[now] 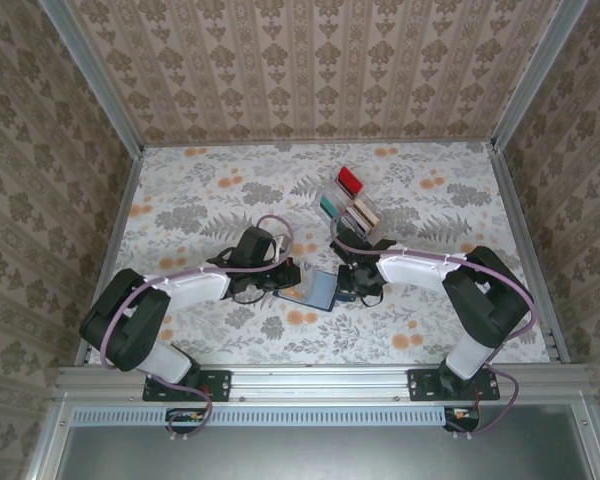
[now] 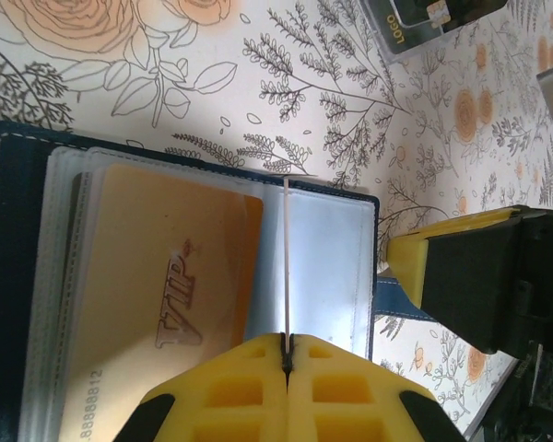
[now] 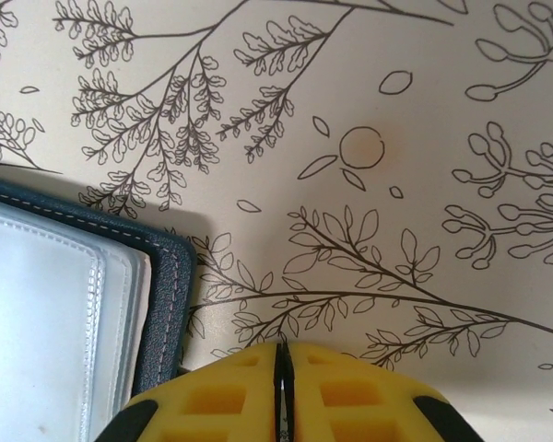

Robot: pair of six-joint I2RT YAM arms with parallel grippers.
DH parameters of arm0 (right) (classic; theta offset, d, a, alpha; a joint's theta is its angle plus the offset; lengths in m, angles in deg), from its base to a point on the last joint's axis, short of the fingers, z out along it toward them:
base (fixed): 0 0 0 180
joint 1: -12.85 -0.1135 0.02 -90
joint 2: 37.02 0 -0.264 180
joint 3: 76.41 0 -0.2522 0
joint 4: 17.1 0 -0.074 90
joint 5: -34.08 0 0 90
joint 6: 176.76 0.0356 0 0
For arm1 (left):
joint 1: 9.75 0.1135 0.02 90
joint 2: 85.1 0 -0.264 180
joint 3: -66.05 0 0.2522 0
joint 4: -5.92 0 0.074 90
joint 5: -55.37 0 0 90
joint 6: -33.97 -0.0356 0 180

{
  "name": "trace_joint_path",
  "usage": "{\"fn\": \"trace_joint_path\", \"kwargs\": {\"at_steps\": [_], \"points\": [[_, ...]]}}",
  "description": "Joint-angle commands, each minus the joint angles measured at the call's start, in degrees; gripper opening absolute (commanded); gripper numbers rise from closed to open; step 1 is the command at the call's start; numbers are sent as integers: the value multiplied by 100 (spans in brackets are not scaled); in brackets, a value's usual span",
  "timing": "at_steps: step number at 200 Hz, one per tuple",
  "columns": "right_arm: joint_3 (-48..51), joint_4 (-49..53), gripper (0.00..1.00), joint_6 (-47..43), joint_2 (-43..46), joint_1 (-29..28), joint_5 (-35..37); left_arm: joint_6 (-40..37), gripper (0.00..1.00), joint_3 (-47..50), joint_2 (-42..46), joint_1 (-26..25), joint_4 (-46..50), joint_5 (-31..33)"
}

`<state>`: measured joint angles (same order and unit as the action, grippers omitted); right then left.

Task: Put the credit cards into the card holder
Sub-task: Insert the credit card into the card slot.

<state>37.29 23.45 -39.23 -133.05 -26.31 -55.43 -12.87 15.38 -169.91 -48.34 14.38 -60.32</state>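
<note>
Overhead, floral tablecloth point(image 1: 200, 200), damask walls point(image 1: 310, 60), card holder point(image 1: 321, 289)

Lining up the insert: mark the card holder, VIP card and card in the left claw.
card holder point(image 2: 5, 276): left wrist, navy cover.
VIP card point(image 2: 157, 267): left wrist, gold face.
held card point(image 2: 286, 258): left wrist, thin edge.

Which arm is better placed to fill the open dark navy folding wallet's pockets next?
Probably left: the left gripper is shut on a thin pale sheet right over the open navy wallet, beside the tan-orange VIP card. The right gripper sits shut off the wallet's corner.
</note>
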Motion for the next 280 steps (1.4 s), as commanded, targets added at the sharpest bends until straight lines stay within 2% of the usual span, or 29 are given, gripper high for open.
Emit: {"fn": "trace_joint_path", "kwargs": {"at_steps": [1,80,147,222,280], "points": [[-24,-84,12,-59,-252,-13,12,-245,0,6,211,53,207,118],[-56,-77,13,-122,-299,-19,-14,-350,0,34,-264,88,-24,-181],[-70,-131,14,-108,-364,-48,-53,-106,0,97,-568,-3,-418,-397],[-90,-256,13,-86,-473,-66,-132,-277,2,117,-649,-69,-156,-454],[-177,-300,12,-117,-598,-83,-194,-637,3,-51,-798,-89,-36,-752]]}}
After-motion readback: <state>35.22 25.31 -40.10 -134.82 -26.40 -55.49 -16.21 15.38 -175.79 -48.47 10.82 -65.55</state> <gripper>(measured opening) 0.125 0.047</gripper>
